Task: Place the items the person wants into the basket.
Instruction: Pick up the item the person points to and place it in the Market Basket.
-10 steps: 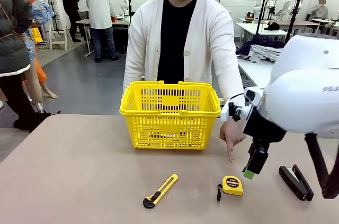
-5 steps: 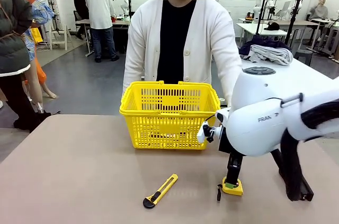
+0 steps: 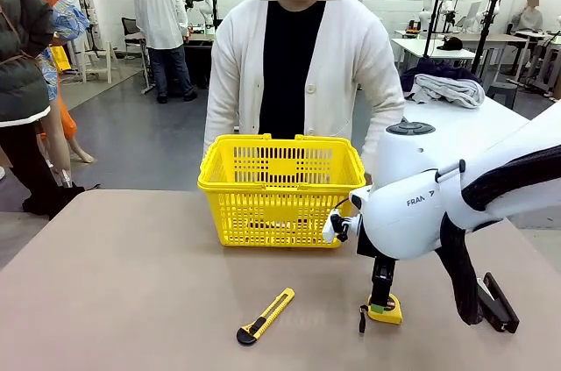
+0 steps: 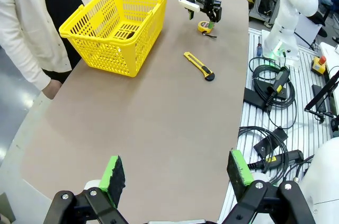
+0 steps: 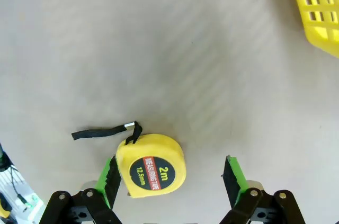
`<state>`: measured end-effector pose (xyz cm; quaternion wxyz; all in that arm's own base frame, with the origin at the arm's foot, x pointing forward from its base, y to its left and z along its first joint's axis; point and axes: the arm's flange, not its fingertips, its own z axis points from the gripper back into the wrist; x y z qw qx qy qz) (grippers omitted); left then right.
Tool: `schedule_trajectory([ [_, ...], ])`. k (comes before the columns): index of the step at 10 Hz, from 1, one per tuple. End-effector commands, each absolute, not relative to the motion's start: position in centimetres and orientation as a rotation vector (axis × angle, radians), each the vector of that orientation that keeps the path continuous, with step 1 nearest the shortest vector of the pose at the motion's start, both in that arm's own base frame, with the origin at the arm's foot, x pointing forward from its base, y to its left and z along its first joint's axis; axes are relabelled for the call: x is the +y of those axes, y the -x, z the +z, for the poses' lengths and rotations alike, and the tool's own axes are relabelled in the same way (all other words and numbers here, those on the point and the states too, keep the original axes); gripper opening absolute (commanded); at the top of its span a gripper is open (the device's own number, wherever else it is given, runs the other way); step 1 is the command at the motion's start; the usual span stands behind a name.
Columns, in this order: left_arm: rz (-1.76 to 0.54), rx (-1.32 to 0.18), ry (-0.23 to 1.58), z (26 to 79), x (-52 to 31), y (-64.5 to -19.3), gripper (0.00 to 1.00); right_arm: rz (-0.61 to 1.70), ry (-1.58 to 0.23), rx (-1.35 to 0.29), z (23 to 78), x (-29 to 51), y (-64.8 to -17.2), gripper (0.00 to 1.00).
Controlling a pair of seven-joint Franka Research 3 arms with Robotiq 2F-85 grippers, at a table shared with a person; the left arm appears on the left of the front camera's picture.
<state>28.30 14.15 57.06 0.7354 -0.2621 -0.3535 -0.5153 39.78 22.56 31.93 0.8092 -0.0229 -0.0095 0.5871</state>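
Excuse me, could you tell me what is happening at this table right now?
The right gripper is down at the table with its jaws open around the tape measure, which lies closer to one pad; nothing is gripped yet. The yellow basket stands in front of the person at the far side. A utility knife and a black stapler lie on the table. The left gripper hangs open over bare table.

Round yellow tape measure (image 5: 151,166) lies flat on the table, near the yellow basket (image 3: 280,189).

Yellow tape measure (image 5: 151,166) with black face, yellow lattice basket (image 3: 280,189).
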Motion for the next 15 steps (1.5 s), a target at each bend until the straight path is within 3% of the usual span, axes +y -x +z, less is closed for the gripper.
schedule_trajectory([
  [1, -1.149, -0.804, 0.585, 57.1, 14.3, -28.3, 1.0, 1.344, 0.047, -0.049, 30.9, 22.7, -40.7, 1.0],
  [14, -1.149, -0.804, 0.585, 57.1, 14.3, -28.3, 1.0, 1.433, -0.001, -0.021, 30.0, 22.4, -38.6, 1.0],
  [15, -1.149, -0.804, 0.585, 57.1, 14.3, -28.3, 1.0, 1.433, -0.007, -0.016, 30.0, 22.3, -38.8, 0.54],
])
